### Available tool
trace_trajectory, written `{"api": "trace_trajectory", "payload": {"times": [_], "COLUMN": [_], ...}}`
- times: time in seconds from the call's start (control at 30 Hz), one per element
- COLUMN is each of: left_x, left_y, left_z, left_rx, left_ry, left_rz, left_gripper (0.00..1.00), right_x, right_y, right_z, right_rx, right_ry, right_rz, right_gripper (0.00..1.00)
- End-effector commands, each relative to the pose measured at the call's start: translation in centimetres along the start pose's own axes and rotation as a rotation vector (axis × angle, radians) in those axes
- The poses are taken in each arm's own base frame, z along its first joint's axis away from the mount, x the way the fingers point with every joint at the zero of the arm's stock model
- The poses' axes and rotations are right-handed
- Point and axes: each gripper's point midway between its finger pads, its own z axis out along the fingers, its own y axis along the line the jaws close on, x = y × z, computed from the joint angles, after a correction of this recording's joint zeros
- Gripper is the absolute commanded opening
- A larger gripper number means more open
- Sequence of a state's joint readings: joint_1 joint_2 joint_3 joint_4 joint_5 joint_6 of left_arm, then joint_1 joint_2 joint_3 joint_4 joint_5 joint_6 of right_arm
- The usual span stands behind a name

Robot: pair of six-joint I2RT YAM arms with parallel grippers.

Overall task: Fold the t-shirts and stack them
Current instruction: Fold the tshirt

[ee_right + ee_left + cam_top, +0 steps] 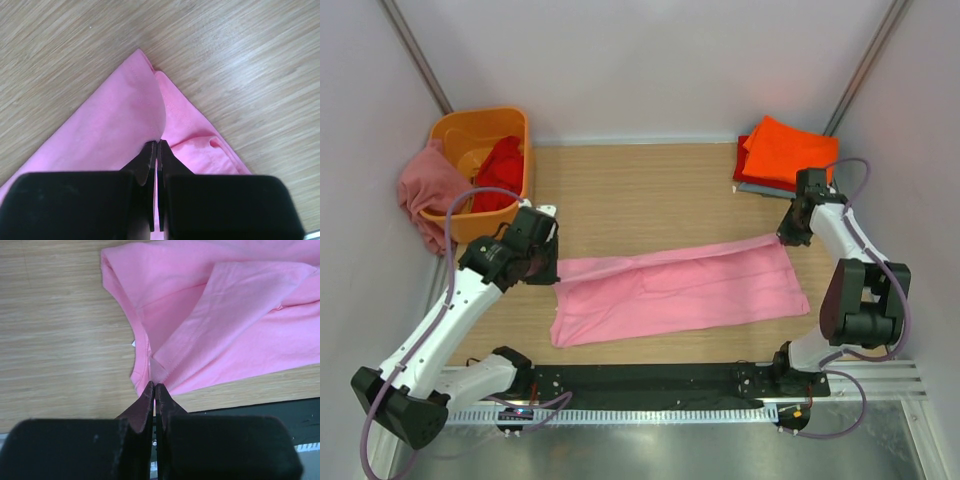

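Note:
A light pink t-shirt (680, 290) lies stretched across the middle of the table, partly folded lengthwise. My left gripper (552, 262) is shut on its left end; in the left wrist view the gripper (154, 385) pinches the cloth (225, 315) near the collar. My right gripper (783, 238) is shut on the far right corner; in the right wrist view the gripper (157, 143) nips a raised fold of the shirt (110, 125). A folded orange t-shirt (785, 148) tops a stack at the back right, over a red one (740, 172) and a grey-blue one (760, 190).
A rigid orange tub (480, 122) stands at the back left with a red t-shirt (500, 170) in it and a dusty rose t-shirt (425, 190) draped over its left side. White walls close in the table. A black base bar (650, 380) runs along the near edge.

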State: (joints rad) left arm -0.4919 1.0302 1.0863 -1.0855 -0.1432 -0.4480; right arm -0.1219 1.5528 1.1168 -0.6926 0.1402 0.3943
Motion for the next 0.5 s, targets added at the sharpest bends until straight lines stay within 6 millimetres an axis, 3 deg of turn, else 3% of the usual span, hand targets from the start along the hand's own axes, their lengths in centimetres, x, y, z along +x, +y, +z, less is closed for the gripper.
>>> {"api": "trace_trajectory", "payload": {"times": [0.0, 0.33, 0.47], "left_x": [0.5, 2.3, 2.9], "left_y": [0.4, 1.1, 0.9], "left_z": [-1.0, -1.3, -1.4], "left_rx": [-0.027, -0.056, -0.046], "left_ry": [0.035, 0.127, 0.155], "left_rz": [-0.001, 0.014, -0.001], "left_gripper": [0.0, 0.0, 0.0], "right_x": [-0.7, -0.2, 0.5], "right_y": [-0.8, -1.7, -2.2], "right_z": [-1.9, -3.8, -3.7], "right_rx": [0.008, 0.012, 0.03], "right_ry": [-0.063, -0.105, -0.105], "right_rz": [0.009, 0.02, 0.032], "right_gripper": [0.01, 0.05, 0.08]}}
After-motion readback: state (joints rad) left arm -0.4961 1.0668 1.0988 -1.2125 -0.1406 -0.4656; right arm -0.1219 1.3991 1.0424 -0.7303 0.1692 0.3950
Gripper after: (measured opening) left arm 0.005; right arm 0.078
